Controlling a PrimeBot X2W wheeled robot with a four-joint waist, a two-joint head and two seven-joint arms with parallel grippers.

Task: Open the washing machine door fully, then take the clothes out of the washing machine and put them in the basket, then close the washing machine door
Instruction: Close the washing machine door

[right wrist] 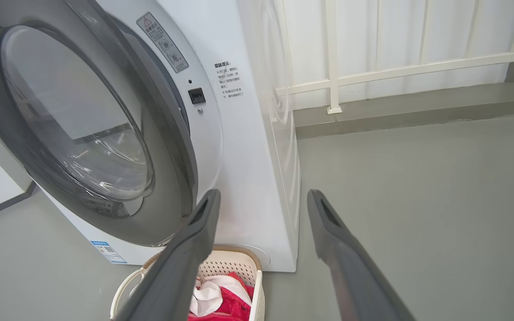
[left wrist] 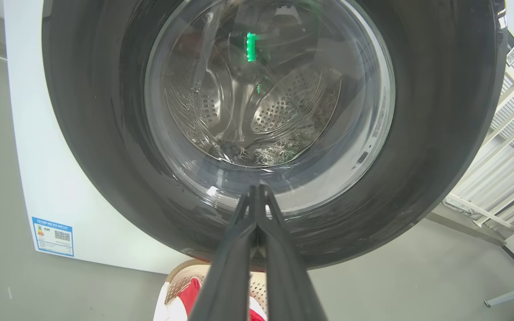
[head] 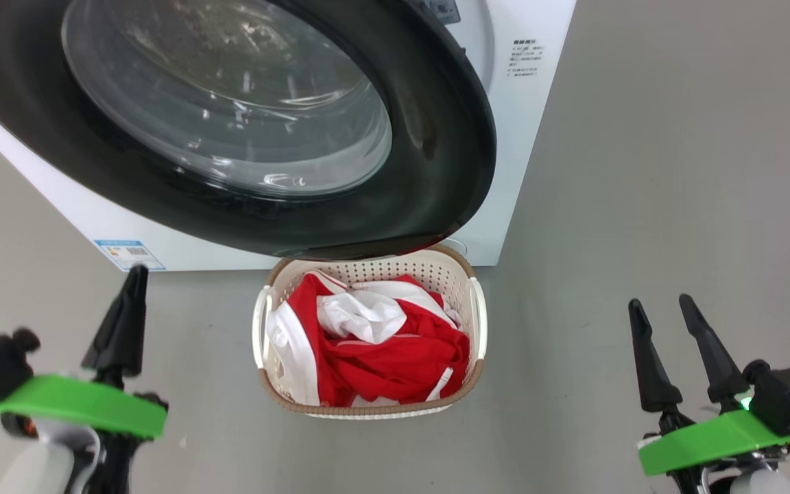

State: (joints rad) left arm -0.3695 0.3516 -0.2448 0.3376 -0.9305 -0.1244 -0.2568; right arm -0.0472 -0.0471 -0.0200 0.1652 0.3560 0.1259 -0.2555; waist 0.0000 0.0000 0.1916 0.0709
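Left end effector [head: 136, 276] sits low at the left, fingers pressed together with nothing between them, pointing up at the washing machine door [head: 436, 137]. In its wrist view the joined tips [left wrist: 257, 189] aim at the lower glass, and the steel drum [left wrist: 283, 107] shows through.

Right end effector [head: 660, 303] hovers over the bare floor [head: 676, 171] at the lower right. Its fingers are spread wide and hold nothing.

The basket [head: 367, 410] sits on the floor between the two arms, just before the washing machine [head: 525, 137], with the red and white clothes [head: 388, 357] heaped inside.

The door's black rim overhangs the basket's far edge and hides it. The door's top is cut off, both forearms run out of frame, and the wording on the blue label [head: 127, 254] is too small to read.
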